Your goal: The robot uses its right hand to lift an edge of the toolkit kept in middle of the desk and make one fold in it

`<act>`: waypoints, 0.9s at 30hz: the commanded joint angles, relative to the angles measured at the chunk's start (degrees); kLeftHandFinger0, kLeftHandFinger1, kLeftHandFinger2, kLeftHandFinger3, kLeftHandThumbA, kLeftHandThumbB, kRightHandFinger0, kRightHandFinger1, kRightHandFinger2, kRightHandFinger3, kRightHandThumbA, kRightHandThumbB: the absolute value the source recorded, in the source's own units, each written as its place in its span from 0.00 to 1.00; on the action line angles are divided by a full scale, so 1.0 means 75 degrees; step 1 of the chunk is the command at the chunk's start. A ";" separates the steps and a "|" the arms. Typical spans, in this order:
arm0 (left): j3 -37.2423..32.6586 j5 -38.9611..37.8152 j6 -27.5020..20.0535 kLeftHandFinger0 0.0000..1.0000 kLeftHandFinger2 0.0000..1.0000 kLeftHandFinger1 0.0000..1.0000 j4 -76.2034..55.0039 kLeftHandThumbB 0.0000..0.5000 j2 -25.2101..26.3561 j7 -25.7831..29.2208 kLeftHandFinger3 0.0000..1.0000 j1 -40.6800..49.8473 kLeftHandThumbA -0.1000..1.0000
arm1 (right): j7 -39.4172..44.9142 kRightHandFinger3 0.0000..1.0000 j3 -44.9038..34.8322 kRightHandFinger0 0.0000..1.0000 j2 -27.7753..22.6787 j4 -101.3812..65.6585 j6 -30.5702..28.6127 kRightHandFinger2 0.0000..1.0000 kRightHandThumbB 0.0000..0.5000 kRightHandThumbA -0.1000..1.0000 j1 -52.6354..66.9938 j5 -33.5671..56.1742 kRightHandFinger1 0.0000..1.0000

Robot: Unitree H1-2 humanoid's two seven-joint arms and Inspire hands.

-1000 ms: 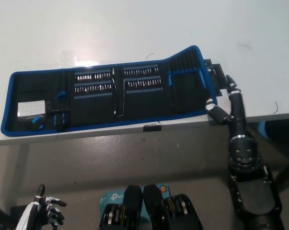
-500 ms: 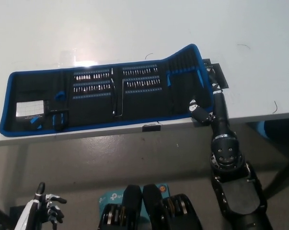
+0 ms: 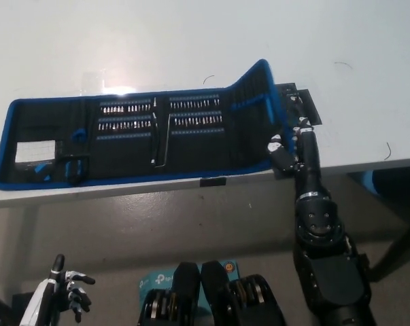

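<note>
Single view only: head cam, looking steeply down and forward over the white bench [image 3: 191,41]. Bench top fills the upper half of frame, its near edge runs across mid-frame, floor below it. Medium range: the whole unrolled toolkit [image 3: 137,139] fits in frame. Right robot hand [image 3: 291,139] enters from bottom right, left robot hand [image 3: 67,291] sits at bottom left. No second view, so no overlap.

We see the unrolled blue-edged black fabric toolkit [image 3: 143,139] on the white counter [image 3: 191,41], along its near edge, the black right hand [image 3: 293,139] at its raised right end.
</note>
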 commanded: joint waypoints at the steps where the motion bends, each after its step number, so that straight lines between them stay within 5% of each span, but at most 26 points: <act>1: -0.0004 -0.0036 -0.0098 0.20 0.26 0.26 -0.0168 1.00 0.0141 -0.0107 0.39 -0.0020 1.00 | 0.0166 0.59 -0.0032 0.00 0.0265 -0.0005 -0.0911 0.15 0.20 0.00 -0.0226 0.0514 0.00; 2: -0.0026 0.0022 -0.0097 0.23 0.27 0.28 -0.0185 1.00 0.0153 -0.0091 0.40 0.0002 1.00 | 0.0171 0.43 -0.0002 0.00 0.0239 0.0008 -0.0976 0.06 0.17 0.00 -0.0237 0.0492 0.00; 4: -0.0033 0.0025 -0.0123 0.23 0.28 0.28 -0.0172 1.00 0.0169 -0.0105 0.40 0.0005 1.00 | 0.0170 0.34 0.0015 0.00 0.0230 -0.0024 -0.0961 0.01 0.17 0.00 -0.0254 0.0492 0.00; 12: -0.0101 0.0032 -0.0156 0.20 0.25 0.26 -0.0125 1.00 0.0285 -0.0186 0.40 -0.0112 1.00 | 0.0135 0.35 0.0012 0.00 0.0113 0.0007 -0.1093 0.00 0.29 0.00 -0.0289 0.0507 0.00; 17: -0.0165 0.0076 -0.0089 0.24 0.28 0.28 -0.0206 1.00 0.0296 -0.0148 0.40 -0.0083 1.00 | 0.0247 0.37 0.0437 0.00 -0.0132 0.0025 -0.1014 0.00 0.25 0.00 -0.0299 0.0049 0.00; 27: -0.0183 -0.0005 0.0110 0.29 0.27 0.29 -0.0292 1.00 0.0409 -0.0245 0.39 -0.0183 1.00 | 0.1450 0.35 0.3694 0.00 -0.1422 -0.0038 0.0094 0.05 0.42 0.00 -0.1270 -0.2497 0.00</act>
